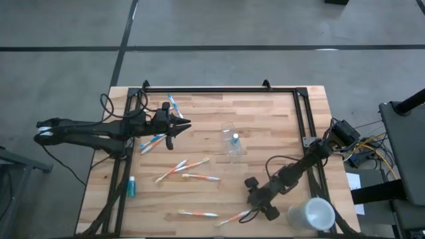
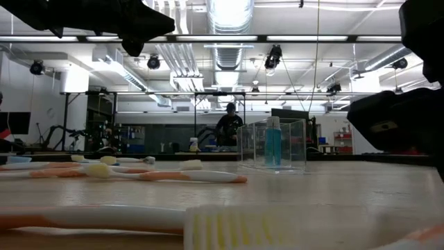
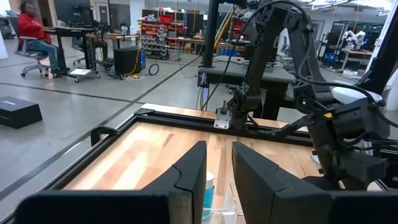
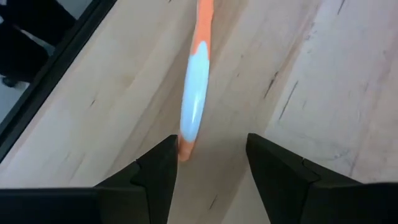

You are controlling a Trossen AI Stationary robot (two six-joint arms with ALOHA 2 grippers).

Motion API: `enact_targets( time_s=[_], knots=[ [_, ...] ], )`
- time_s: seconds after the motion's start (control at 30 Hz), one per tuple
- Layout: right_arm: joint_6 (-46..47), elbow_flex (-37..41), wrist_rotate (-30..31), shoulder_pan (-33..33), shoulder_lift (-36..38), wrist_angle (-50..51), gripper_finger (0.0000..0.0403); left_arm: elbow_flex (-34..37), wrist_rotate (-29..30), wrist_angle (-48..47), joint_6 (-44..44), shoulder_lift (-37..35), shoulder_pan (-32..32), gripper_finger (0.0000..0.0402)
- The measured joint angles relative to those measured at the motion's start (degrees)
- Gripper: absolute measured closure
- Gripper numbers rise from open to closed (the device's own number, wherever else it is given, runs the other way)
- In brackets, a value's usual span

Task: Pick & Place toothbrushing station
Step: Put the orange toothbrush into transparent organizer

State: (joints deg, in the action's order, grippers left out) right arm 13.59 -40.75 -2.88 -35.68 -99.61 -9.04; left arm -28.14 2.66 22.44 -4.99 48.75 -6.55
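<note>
Fingers of my right gripper (image 4: 208, 165) are spread, nothing between them yet, poised over the near-edge toothbrush (image 4: 194, 93): white and orange handle, its end lying just inside the gap. High view puts that gripper (image 1: 260, 199) at the near side of the desk (image 1: 279, 113), just beside the brush (image 1: 234, 217).

Step in hand, as I read it: picking this brush for the clear cup. Next move calls for dropping straight down so the handle sits centred between the fingers, closing, then lifting clear before carrying it across. Handle is thin and flat on the wood, so the fingers need to reach right down to the surface or they'll slip over it.

Other brushes are loose on the desk: one near the front edge (image 1: 197, 214), a crossed pair mid-desk (image 1: 180, 168), another (image 1: 201, 177) beside them, more under my left arm (image 1: 153, 141). Small blue tube (image 1: 131, 187) lies at the left side of the desk, not placed.

Clear plastic cup (image 1: 232, 141) sits mid-desk, well apart from my right gripper. It holds one blue item standing upright (image 2: 272, 144); can't tell what it is. No brushes in it.

Opaque white cup (image 1: 312, 214) is at the near right corner; contents not visible.

My left gripper (image 1: 178, 126) hovers farther back, fingers (image 3: 186, 177) nearly together with a narrow gap, holding nothing, pointing toward the clear cup.
</note>
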Motion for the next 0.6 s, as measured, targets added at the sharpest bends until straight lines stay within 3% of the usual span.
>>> enact_targets(
  time_s=[0.33,0.5,0.6],
  knots=[
    [-1.2,0.0,22.2,0.2,0.1,0.3,0.0213,0.0,0.0,0.0,0.0,0.0,0.0,0.0321],
    [-2.7,-0.1,23.8,0.2,0.1,0.3,0.0214,0.0,0.0,0.0,0.0,0.0,0.0,0.0321],
    [-4.3,-0.1,21.2,0.0,0.3,0.3,0.0220,0.0,0.0,0.0,0.0,0.0,0.0,0.0321]
  ],
)
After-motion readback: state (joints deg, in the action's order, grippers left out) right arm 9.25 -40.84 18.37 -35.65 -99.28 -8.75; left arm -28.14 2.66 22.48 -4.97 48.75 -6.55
